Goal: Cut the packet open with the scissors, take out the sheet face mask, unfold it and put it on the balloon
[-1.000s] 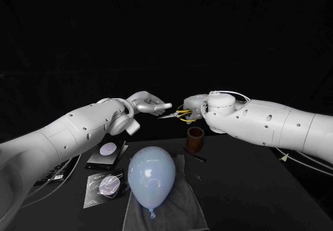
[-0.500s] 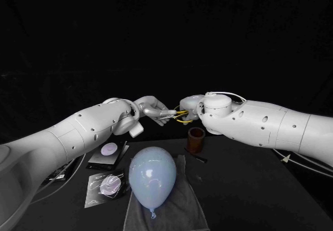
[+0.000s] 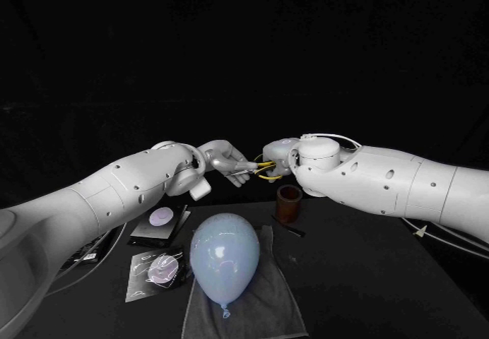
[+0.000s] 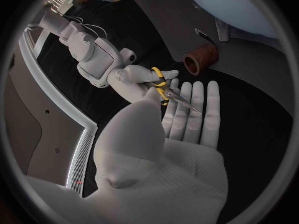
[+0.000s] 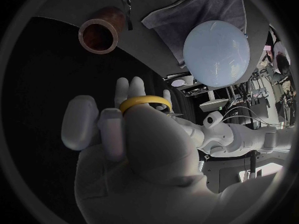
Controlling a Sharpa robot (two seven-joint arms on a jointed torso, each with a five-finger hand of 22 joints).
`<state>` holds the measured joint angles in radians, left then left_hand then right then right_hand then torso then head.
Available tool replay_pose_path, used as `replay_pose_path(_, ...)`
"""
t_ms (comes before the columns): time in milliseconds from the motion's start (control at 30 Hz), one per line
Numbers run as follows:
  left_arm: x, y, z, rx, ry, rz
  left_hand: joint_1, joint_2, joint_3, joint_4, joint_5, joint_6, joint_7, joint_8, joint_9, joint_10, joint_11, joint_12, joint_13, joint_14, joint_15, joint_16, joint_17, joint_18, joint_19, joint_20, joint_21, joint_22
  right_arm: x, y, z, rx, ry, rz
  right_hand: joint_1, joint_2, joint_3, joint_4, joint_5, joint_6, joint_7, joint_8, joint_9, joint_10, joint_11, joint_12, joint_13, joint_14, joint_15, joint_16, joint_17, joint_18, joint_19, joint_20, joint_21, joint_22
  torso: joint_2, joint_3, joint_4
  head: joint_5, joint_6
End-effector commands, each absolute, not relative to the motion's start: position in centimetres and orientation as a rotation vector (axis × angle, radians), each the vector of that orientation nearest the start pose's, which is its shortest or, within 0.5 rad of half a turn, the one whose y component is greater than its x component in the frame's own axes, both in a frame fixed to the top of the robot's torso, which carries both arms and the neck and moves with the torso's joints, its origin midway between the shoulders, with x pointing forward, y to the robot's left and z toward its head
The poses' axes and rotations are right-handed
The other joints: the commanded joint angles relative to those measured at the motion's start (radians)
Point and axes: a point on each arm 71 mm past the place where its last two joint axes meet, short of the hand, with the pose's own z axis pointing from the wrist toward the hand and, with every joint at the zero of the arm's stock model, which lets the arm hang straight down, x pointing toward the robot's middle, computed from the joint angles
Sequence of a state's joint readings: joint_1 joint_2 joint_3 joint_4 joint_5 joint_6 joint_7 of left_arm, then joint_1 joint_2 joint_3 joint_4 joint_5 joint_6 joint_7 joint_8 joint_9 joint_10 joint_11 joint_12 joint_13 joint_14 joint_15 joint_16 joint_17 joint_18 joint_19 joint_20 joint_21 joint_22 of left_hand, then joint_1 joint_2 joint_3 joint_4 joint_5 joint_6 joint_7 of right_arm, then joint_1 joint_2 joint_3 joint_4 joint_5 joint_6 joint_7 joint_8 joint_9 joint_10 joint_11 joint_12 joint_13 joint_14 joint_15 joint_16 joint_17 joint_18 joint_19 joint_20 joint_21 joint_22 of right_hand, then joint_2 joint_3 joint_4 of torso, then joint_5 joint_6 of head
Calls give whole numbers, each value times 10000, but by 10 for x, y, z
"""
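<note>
Clamps the right hand [image 3: 281, 153] on the yellow handles of the scissors [image 3: 263, 168], high above the far edge of the table [image 3: 387, 275]. Lays the left hand [image 3: 226, 158] flat against the blades, fingers straight and side by side; pinned by the thumb or merely touched, cannot tell. Looks like settling the grip before any cut. Seat the handles firmly, keep the blades pointing away from the balloon [image 3: 222, 253], then go for the packet [image 3: 152, 271] lying by the left edge.

Counts:
- one pair of scissors
- one balloon, on one grey cloth [image 3: 270, 307] at the near edge
- three flat packs along the left edge: the packet, a dark pack [image 3: 158, 223] beyond it and another to its left
- one brown cup [image 3: 288, 204] toward the far edge
</note>
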<state>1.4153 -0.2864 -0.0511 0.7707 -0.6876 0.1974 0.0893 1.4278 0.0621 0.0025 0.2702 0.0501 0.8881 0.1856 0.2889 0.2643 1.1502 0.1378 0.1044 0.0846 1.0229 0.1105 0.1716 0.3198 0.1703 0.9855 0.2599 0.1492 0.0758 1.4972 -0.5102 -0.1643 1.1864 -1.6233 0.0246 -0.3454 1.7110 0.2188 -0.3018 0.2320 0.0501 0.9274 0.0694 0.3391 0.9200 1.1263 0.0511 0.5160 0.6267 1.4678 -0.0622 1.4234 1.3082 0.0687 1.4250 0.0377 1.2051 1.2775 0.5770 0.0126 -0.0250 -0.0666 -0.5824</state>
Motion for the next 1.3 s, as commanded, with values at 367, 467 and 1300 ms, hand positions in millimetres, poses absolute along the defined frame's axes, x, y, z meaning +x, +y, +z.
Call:
replay_pose_path(367, 608, 101, -114, -2500, 19742, -12140, 713, 43, 580, 123, -8, 254, -67, -71, -15, 300, -80, -185, -18, 182, -62, 101, 337, 145, 212, -47, 48, -37, 571, -133, -98, -4357, 16849, 1364, 319, 300, 16, 56, 9, 69, -25, -73, 10, 693, -551, -53, -18, 473, -82, -40, 42, 144, 85, -2, 42, 24, -2, 2, -6, 5, -62)
replay_pose_path(467, 608, 101, -114, -2502, 19794, -12166, 729, 27, 606, 135, -10, 268, -68, -76, -14, 322, -83, -195, -20, 194, -67, 107, 361, 144, 213, -48, 42, -40, 570, -132, -98, -4385, 16834, 1383, 319, 300, 16, 56, 9, 69, -25, -73, 10, 693, -551, -53, -18, 473, -82, -40, 42, 144, 85, -2, 42, 24, -2, 1, -3, 5, -65)
replay_pose_path(1300, 609, 107, -116, -3069, 20026, -12221, 1160, -861, 4400, -937, -12, 898, -385, 646, 1157, 1775, -505, -223, -63, 1107, -481, 436, 1604, 102, 966, -671, 731, 321, 566, -124, -93, -4469, 16126, 1989, 307, 49, -263, 555, -20, -625, 425, -830, -156, -569, -77, -1640, -1168, 390, 326, -303, -315, 249, -220, 250, -798, -571, -2, 6, -4, 36, -154)
